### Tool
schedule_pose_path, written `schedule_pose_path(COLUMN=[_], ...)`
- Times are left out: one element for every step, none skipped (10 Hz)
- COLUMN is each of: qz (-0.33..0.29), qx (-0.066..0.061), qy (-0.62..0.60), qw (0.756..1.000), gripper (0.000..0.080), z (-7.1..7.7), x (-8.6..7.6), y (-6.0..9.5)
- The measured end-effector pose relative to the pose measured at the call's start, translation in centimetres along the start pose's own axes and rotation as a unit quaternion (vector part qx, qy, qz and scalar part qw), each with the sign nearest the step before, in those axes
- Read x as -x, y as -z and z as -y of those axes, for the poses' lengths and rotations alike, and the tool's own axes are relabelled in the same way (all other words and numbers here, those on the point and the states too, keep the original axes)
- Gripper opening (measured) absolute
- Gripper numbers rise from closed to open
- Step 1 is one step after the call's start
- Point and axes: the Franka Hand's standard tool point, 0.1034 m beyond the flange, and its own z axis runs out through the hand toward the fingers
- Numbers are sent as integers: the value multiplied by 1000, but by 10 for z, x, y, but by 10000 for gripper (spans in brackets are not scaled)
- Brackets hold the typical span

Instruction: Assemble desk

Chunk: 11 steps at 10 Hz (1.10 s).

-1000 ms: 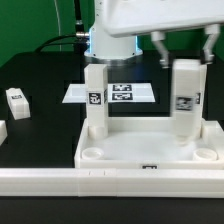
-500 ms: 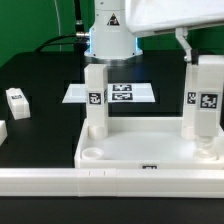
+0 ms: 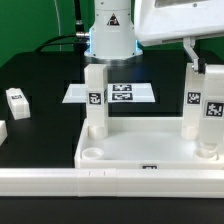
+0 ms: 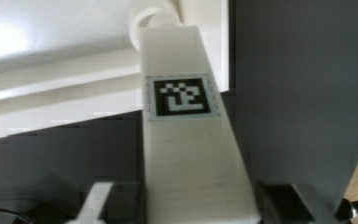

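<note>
Leg [image 3: 203, 112] gripped at desk tray [image 3: 140, 150] corner
Tool [image 4: 190, 203], jaws partly closed, clamps the upright leg, its foot at the tray's 4 o'clock socket in the exterior view; another leg [image 3: 96, 100] stands at 10 o'clock.

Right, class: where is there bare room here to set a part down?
Free: black table between the small block and the tabletop; the tabletop's middle between the standing leg and the held leg. Crowded: exterior view's right, where the gripper grips that leg.

bright even light, wrist view seemingly soft
</note>
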Motion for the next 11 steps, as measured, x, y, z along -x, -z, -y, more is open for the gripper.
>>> schedule_pose_path(qz=[-1, -1, 0, -1, -4, -10, -17, -23, -32, -38, -40], qx=[1, 2, 1, 1, 1, 1, 1, 1, 2, 2, 3], qy=[2, 1, 1, 1, 2, 2, 3, 3, 4, 6, 7], qw=[1000, 1000, 1000, 1000, 1000, 1000, 1000, 1000, 999, 999, 999], gripper=[291, 291, 291, 291, 291, 291, 291, 291, 291, 291, 291], z=[-3, -5, -4, -3, -2, -2, -3, -3, -4, -5, -5], x=[-1, -2, -2, -2, -2, -4, -5, -7, -9, -10, -11], y=[0, 0, 0, 0, -1, -2, -3, -3, -4, -5, -5])
